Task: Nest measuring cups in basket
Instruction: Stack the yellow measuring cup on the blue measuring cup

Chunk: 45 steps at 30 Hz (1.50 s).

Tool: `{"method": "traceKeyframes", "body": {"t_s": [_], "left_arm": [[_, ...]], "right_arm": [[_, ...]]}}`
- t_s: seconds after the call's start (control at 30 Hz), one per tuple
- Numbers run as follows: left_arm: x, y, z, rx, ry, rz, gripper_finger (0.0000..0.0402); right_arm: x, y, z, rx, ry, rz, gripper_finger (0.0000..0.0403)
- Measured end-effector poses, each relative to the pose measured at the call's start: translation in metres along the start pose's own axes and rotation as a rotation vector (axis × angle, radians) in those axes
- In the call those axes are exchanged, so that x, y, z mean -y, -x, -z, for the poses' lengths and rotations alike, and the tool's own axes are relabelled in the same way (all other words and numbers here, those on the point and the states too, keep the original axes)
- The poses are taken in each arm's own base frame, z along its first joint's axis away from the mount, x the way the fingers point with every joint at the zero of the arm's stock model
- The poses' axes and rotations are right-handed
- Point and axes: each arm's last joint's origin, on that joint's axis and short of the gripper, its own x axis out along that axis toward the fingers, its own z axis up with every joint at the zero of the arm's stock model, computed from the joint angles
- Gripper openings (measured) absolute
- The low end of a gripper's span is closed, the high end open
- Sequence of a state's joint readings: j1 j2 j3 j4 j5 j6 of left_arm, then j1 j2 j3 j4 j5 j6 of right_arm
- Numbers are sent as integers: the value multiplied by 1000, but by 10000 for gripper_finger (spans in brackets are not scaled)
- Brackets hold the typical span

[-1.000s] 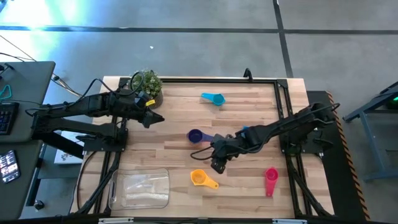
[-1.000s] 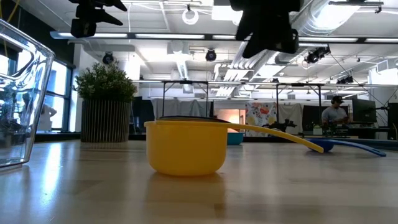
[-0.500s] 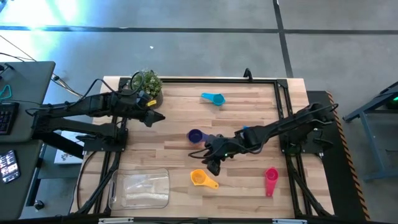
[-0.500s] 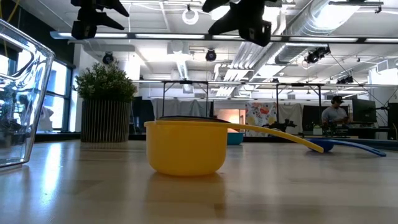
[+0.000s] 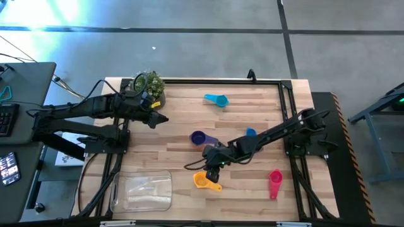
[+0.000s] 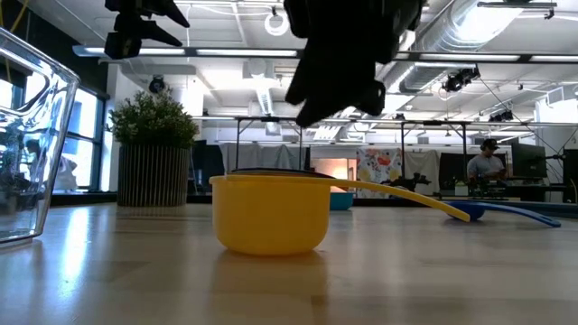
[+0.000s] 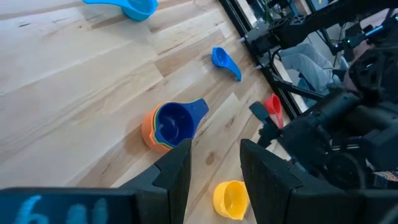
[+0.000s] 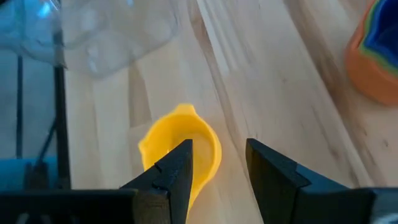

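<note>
A yellow cup (image 5: 201, 181) sits upright on the table, its handle (image 6: 406, 192) level above the wood. My right gripper (image 5: 212, 165) hovers open just above it; in the right wrist view the yellow cup (image 8: 182, 148) lies ahead of the right gripper (image 8: 217, 177). A nested stack (image 5: 198, 137) with an orange outer cup (image 7: 149, 130) stands mid-table. Light blue (image 5: 216, 99), blue (image 5: 250, 132) and red (image 5: 275, 180) cups lie apart. The clear basket (image 5: 142, 191) is at the near left. My left gripper (image 5: 159, 118) waits open, raised beside the plant.
A potted plant (image 5: 149, 84) stands at the far left corner, close to the left arm. Black frame rails (image 5: 287, 107) run along the table's right and far sides. Bare wood lies between the yellow cup and the basket (image 6: 27, 135).
My right gripper has swung toward the table's left and come down, from beside the nested stack to just above the yellow cup, staying open. The cups and the basket have not moved.
</note>
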State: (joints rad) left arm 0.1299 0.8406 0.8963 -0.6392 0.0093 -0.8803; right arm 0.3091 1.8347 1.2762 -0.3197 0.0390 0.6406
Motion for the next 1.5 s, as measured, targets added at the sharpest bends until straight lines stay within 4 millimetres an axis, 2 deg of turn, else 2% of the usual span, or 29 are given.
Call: {"method": "traceKeyframes", "body": {"t_s": [0.33, 0.73, 0.97, 1.13, 1.23, 1.5], "left_arm": [[0, -1, 0, -2, 0, -3, 129], [0, -1, -1, 17, 0, -19, 129], [0, -1, -1, 17, 0, -19, 129], [0, -1, -1, 16, -1, -19, 129], [0, -1, -1, 16, -1, -19, 129], [0, -1, -1, 16, -2, -19, 129]], "right_arm": [[0, -32, 20, -97, 5, 14, 140], [0, -37, 21, -90, -6, 18, 140], [2, -53, 29, -129, -33, 3, 140], [2, -55, 30, -132, -49, 6, 135], [2, -55, 30, -136, -64, 2, 115], [2, -55, 30, -145, -78, -6, 9]]}}
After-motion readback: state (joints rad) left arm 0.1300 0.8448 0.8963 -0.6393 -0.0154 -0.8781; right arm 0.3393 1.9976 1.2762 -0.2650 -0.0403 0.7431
